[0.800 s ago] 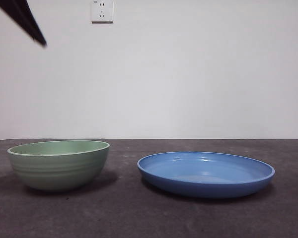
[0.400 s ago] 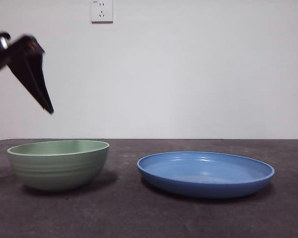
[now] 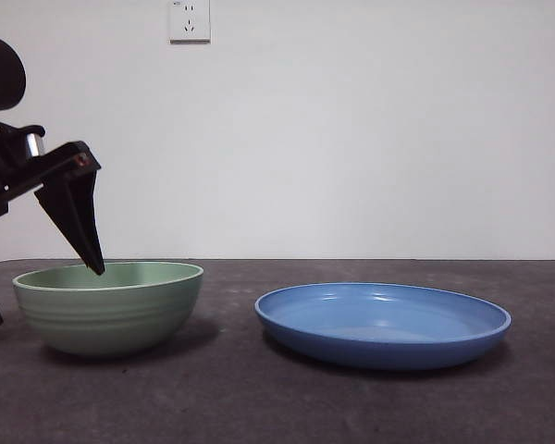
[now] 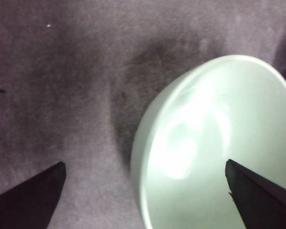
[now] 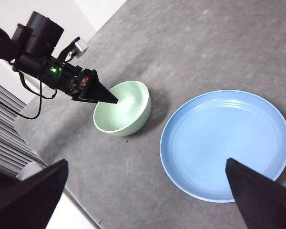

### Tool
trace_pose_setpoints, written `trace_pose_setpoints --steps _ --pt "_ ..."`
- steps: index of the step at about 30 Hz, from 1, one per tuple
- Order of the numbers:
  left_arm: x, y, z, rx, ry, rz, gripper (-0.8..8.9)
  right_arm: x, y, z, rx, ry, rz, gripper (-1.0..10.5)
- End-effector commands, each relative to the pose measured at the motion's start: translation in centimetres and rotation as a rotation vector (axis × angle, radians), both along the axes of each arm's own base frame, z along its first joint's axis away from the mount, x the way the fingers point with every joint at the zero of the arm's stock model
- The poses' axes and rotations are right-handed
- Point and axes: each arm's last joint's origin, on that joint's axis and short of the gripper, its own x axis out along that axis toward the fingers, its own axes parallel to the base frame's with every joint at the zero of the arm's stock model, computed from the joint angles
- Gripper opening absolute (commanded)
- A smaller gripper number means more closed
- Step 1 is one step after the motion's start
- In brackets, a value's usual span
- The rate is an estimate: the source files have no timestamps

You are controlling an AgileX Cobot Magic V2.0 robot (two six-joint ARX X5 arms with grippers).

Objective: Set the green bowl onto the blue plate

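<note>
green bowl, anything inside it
The green bowl holds no objects; its pale inside shows bare. One jaw of the open left gripper hangs over the hollow, covering a strip of the inside; the other is outside the rim.

Low front camera, two overhead wrist cameras (all share the green bowl).

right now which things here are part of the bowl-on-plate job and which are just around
Part of the job:
green bowl, on the table
blue plate, beside it, nothing on it
left gripper, open, straddling the bowl's rim

Just around:
wall socket
right gripper, open, held high above the table
</note>
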Motion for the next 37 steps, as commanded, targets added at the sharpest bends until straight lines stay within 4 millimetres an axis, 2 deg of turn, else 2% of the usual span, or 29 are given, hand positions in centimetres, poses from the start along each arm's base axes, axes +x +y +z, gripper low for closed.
trace_pose_setpoints --steps 1,5,10,13,21,27,33,37 --pt "0.7 -0.2 -0.1 0.002 -0.014 -0.015 4.97 0.0 0.0 0.5 0.011 -0.004 0.003 6.0" --pt "0.8 -0.2 -0.2 0.005 -0.017 -0.022 2.44 0.0 0.0 0.5 0.010 -0.002 0.003 6.0" --pt "0.8 -0.2 -0.2 0.006 -0.012 -0.022 1.25 0.0 0.0 0.5 0.010 -0.002 0.003 6.0" --pt "0.8 -0.2 -0.2 0.008 -0.015 -0.028 0.20 0.0 0.0 0.5 0.010 -0.002 0.003 6.0" --pt "1.2 -0.3 1.0 0.066 -0.021 -0.023 0.10 0.0 0.0 0.4 0.010 -0.001 0.003 6.0" --pt "2.1 -1.8 3.8 0.108 -0.061 -0.027 0.10 0.0 0.0 0.4 0.010 -0.001 0.002 6.0" --pt "3.4 -5.8 6.5 0.115 -0.083 -0.088 0.10 0.0 0.0 0.4 0.009 -0.002 0.000 6.0" --pt "4.7 -9.9 7.4 0.146 -0.105 -0.170 0.10 0.0 0.0 0.4 0.009 -0.002 0.000 6.0"
